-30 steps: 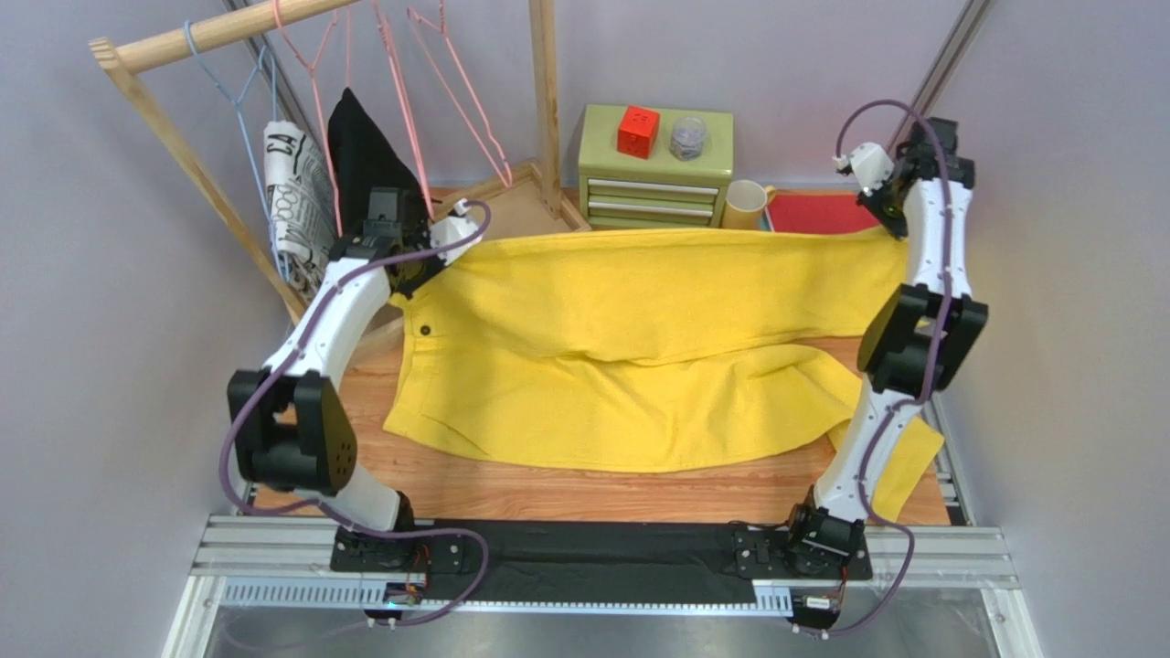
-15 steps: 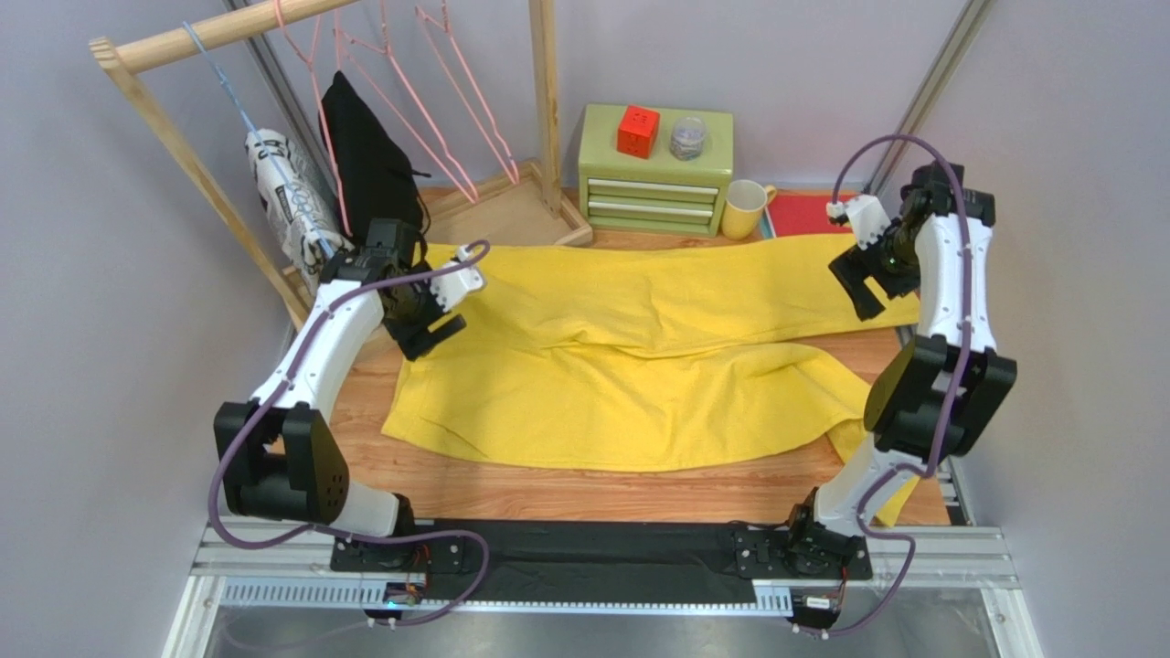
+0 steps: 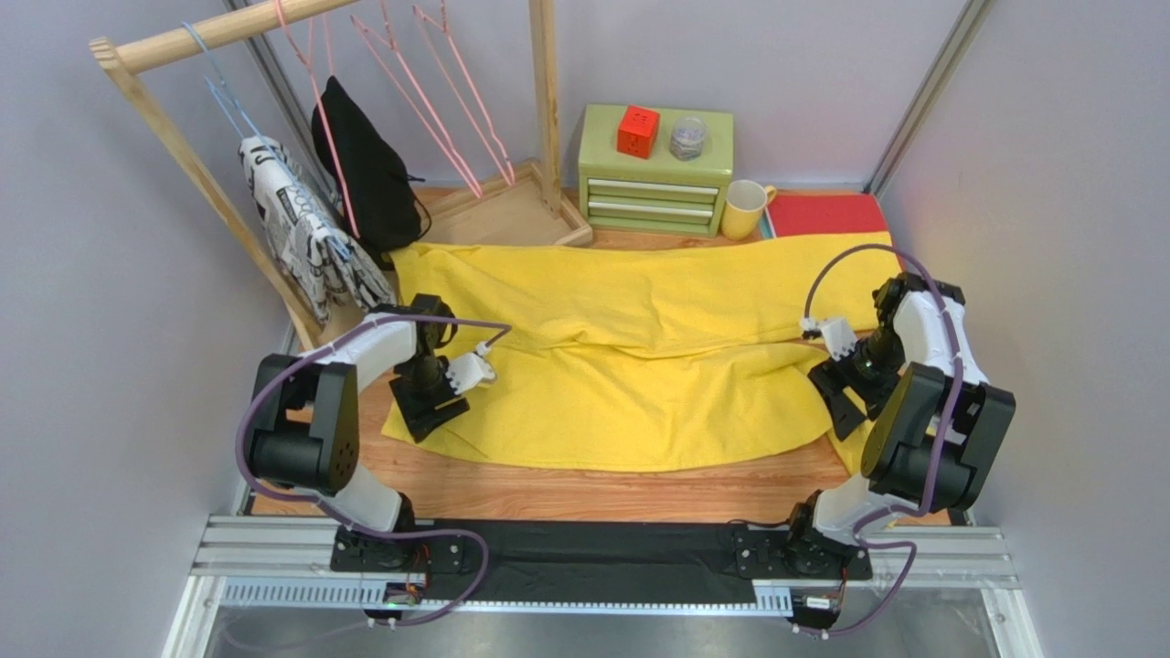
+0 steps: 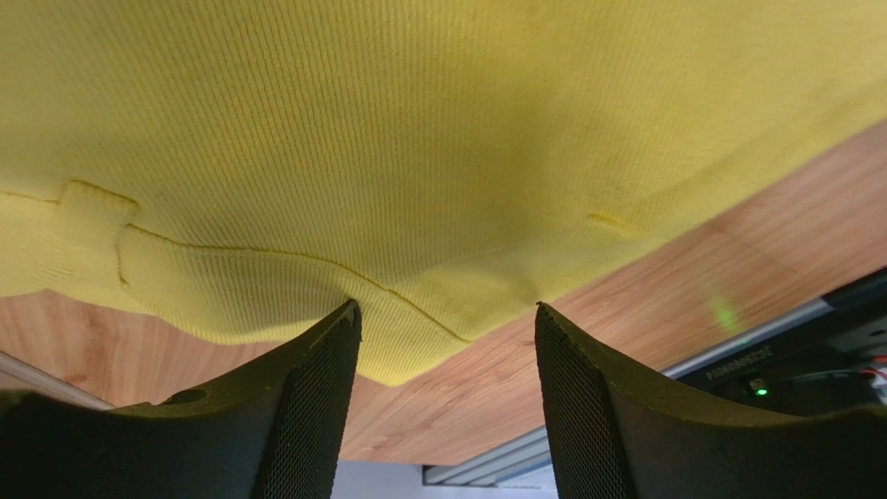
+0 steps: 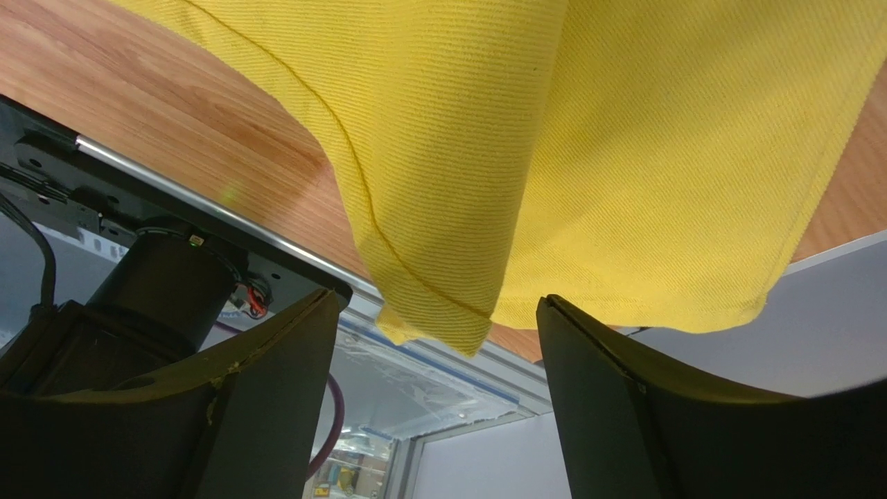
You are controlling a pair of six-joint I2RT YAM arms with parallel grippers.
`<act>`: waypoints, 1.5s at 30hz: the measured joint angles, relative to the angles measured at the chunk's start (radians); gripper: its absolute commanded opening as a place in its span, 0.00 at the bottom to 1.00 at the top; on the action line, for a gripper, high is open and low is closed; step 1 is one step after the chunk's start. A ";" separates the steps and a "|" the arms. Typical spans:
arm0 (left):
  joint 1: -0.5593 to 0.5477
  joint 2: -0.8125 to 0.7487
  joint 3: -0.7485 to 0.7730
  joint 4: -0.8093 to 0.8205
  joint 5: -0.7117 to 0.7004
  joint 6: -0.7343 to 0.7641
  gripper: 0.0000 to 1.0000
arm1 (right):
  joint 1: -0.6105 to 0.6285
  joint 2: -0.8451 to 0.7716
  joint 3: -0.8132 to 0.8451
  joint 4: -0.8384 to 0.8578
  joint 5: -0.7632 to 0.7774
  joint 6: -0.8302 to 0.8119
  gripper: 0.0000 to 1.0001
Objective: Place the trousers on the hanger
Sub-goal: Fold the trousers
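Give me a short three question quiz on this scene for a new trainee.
1. Where do the yellow trousers lie, and are they on a pink hanger yet?
2. True or false: the left gripper and the right gripper both stand open, holding nothing.
3. What sits on the green drawer chest? A) a blue bowl B) a red cube and a small jar C) scissors

Key:
1. Spread on the wooden table; not on a hanger yet.
2. True.
3. B.
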 measured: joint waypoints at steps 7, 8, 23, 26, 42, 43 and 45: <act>0.000 0.032 -0.014 0.026 -0.085 0.002 0.68 | -0.002 -0.048 -0.110 0.018 0.029 0.006 0.59; 0.001 0.034 -0.014 0.027 -0.090 0.002 0.67 | -0.002 -0.046 -0.131 0.027 0.036 0.007 0.51; 0.196 0.075 -0.012 0.064 -0.190 0.139 0.54 | -0.016 -0.060 -0.186 0.215 0.188 -0.179 0.02; 0.221 0.036 -0.034 0.065 -0.182 0.187 0.55 | -0.020 -0.157 -0.188 0.203 0.204 -0.298 0.27; 0.219 -0.082 0.219 -0.170 -0.021 0.164 0.61 | -0.117 -0.039 0.122 0.038 0.072 -0.323 0.36; 0.216 -0.079 0.216 -0.172 -0.003 0.144 0.61 | -0.117 -0.002 0.105 0.045 0.066 -0.278 0.36; 0.180 -0.053 0.201 -0.163 0.023 0.113 0.61 | -0.116 0.034 0.048 0.066 0.066 -0.214 0.35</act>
